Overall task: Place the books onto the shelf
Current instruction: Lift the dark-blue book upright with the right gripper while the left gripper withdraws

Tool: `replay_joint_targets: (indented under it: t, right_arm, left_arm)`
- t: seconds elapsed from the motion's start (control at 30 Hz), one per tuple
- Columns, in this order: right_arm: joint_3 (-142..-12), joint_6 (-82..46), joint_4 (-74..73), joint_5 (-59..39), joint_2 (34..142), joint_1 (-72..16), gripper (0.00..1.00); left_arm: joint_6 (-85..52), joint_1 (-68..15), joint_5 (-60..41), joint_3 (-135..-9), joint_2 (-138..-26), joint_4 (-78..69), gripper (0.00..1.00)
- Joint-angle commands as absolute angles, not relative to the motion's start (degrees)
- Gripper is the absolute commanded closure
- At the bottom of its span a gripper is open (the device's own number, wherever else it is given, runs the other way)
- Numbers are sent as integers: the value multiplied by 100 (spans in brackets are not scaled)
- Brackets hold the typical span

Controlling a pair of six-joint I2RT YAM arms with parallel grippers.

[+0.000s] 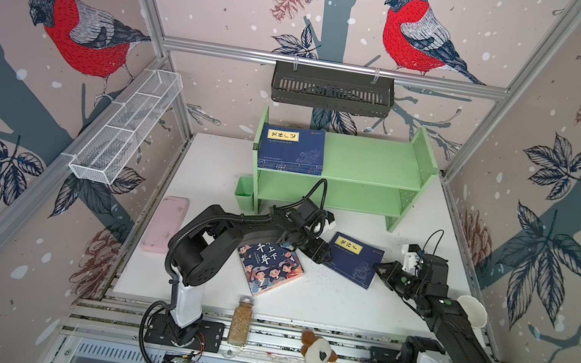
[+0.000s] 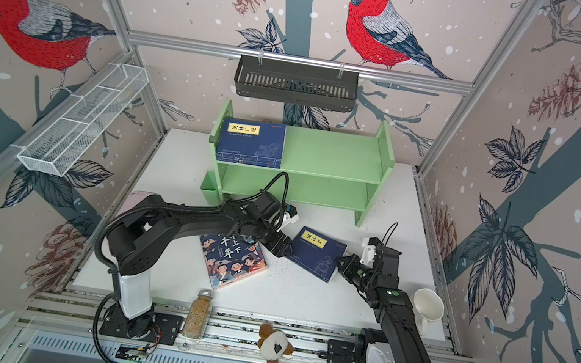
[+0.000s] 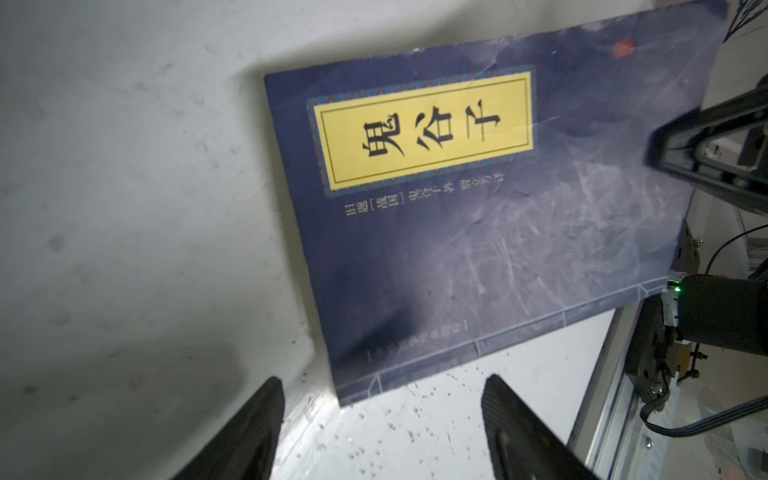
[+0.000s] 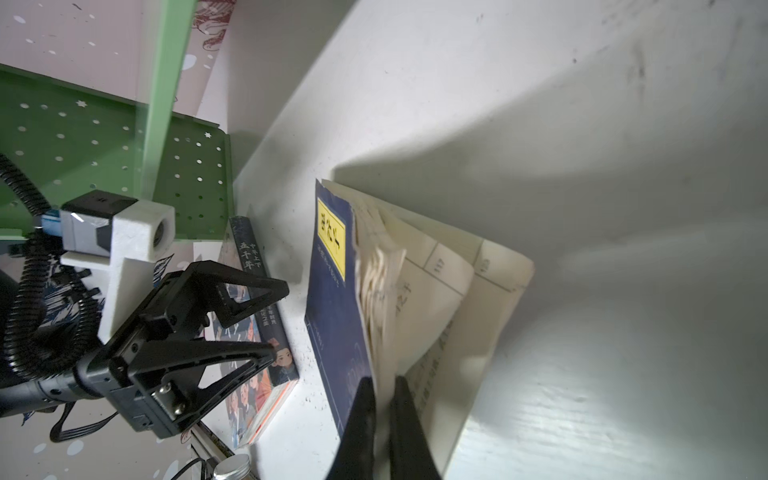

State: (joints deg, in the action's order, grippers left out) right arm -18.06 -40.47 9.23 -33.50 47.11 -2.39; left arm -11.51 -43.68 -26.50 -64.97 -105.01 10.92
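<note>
The light green shelf stands at the back of the table, with a stack of navy-blue books flat on the left of its top board. Another navy book is in front, its right side held up off the table. My right gripper is shut on its right edge; the right wrist view shows the gripper pinching the cover and some pages, with the rest fanning open. My left gripper hovers open at the book's left edge, its fingers on either side of a corner. The cartoon book lies flat to the left.
A pink case lies at the left, a white mug at the right. A spice jar and a plush toy sit on the front rail. A black slotted basket and a white wire basket hang on the walls.
</note>
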Motion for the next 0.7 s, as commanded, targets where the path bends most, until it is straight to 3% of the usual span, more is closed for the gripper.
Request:
replay_joint_targets:
  t: [0.0, 0.3, 0.67]
  right_arm:
    - [-1998, -3941, 1111, -3552, 4641, -219, 100]
    - [-2518, -3693, 1549, -3832, 4513, -193, 100]
    - [-2759, -3597, 1799, -3892, 4476, -167, 100]
  left_arm:
    - [-774, -4320, -2537, -6496, -10134, 1355, 23]
    - [-674, -3709, -3681, -6238, -9214, 1364, 21]
    - [-580, -3674, -4763, -5748, -8819, 1063, 19]
